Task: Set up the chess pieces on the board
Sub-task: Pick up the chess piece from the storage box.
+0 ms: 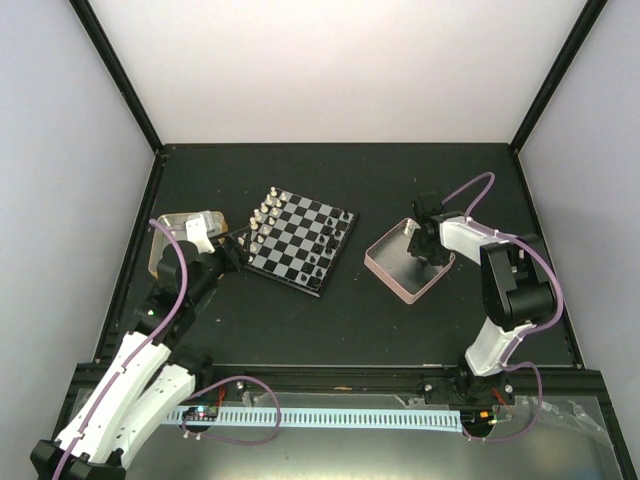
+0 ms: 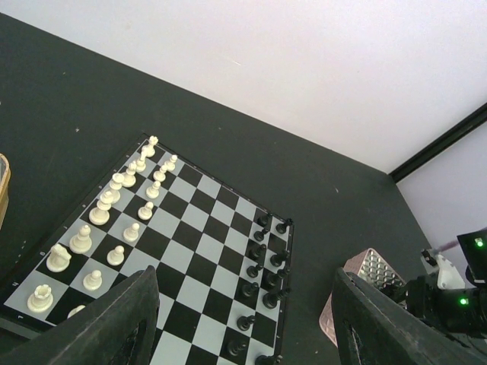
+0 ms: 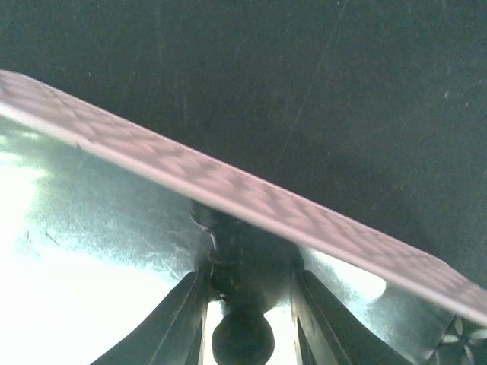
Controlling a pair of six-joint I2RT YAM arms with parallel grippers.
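R jaws in pink tin (image 3: 304, 220), prob. pinching black piece (image 3: 242, 342).

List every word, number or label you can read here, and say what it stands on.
No text can be read in any view.
Rim of the board: tiny pale specks, perhaps square markings, too small to read.
Pink rim of the tin: only an embossed pattern, no lettering.

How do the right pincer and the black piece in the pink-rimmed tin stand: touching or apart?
Touching. The right wrist view shows the black piece pressed against both fingers of the right pincer.
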